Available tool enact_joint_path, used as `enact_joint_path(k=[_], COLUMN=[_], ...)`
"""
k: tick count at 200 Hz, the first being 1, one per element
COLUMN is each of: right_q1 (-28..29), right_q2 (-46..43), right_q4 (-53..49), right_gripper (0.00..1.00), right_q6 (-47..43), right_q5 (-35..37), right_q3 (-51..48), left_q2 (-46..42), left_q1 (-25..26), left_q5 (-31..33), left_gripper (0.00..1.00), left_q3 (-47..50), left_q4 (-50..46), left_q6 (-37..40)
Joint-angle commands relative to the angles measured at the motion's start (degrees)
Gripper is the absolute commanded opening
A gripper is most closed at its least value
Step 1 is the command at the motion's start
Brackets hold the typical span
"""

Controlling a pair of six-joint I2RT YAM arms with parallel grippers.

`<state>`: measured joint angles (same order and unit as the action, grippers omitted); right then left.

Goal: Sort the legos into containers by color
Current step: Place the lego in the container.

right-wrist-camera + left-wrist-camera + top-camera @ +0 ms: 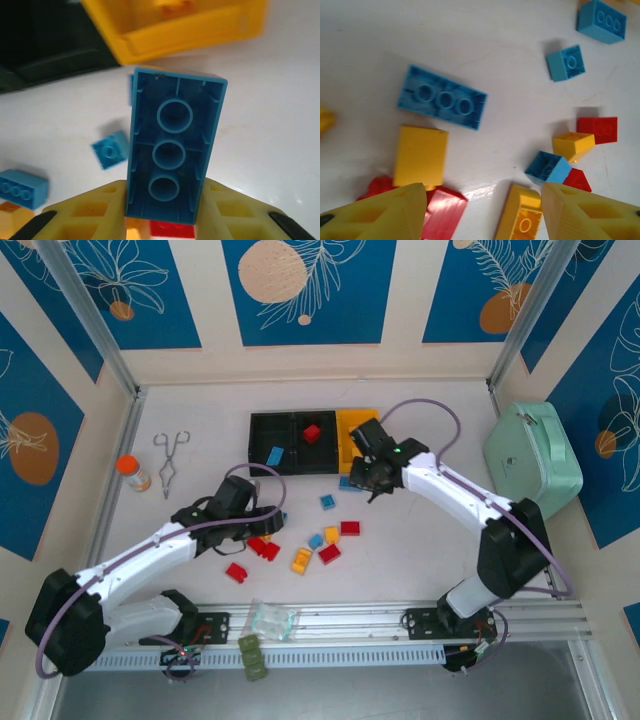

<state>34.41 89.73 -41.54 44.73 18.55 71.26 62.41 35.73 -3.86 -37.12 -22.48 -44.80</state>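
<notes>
Right pincer clamps blue lego by its long sides; likely light, rigid, slick. Left pincer spread above yellow lego.

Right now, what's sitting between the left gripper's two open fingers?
In the left wrist view, a yellow lego and a red lego lie on the table in the gap of the open left gripper.

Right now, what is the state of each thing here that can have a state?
left claw, open, holding nothing
right claw, shut on the long blue lego
left black bin, holds one blue brick
middle black bin, holds one red brick
yellow bin, open-topped, contents unclear
mint-green case, closed
</notes>
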Motion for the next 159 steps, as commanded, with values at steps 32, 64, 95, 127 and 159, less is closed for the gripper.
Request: enact_joint_path(k=[32,64,95,127,159], right_q1=[6.4,8.6,9.7,9.9,10.0], right_q2=[15.0,25.1,33.4,40.3,46.9], right_q4=[-3.6,-6.9,-9.8,-11.8,-13.0], right_gripper=[0.32,0.32,0.32,0.32,0.33], right_q6=[-5.4,-7.1,-7.9,-8.0,-8.2], right_q5=[-4.1,-6.4,-8.8,-11.9,-12.5], right_q3=[19.9,33.1,44.3,53.4,61.1], left_q2=[-9.6,-11.9,-13.4,-14.9,-16.0], left_q1=[-7.8,-9.3,-9.8,-9.9,-9.9], left_q5=[-0.1,-0.3,-0.5,-0.9,-1.2], left_gripper=[0.62,0.61,0.61,0.61,0.61], left_q3=[4.8,6.2,7.1,7.9,8.5], left_q4=[-7.4,-8.9,-9.6,-10.0,-9.9], left_q6=[-2.7,-3.5,-4.1,-4.6,-4.9])
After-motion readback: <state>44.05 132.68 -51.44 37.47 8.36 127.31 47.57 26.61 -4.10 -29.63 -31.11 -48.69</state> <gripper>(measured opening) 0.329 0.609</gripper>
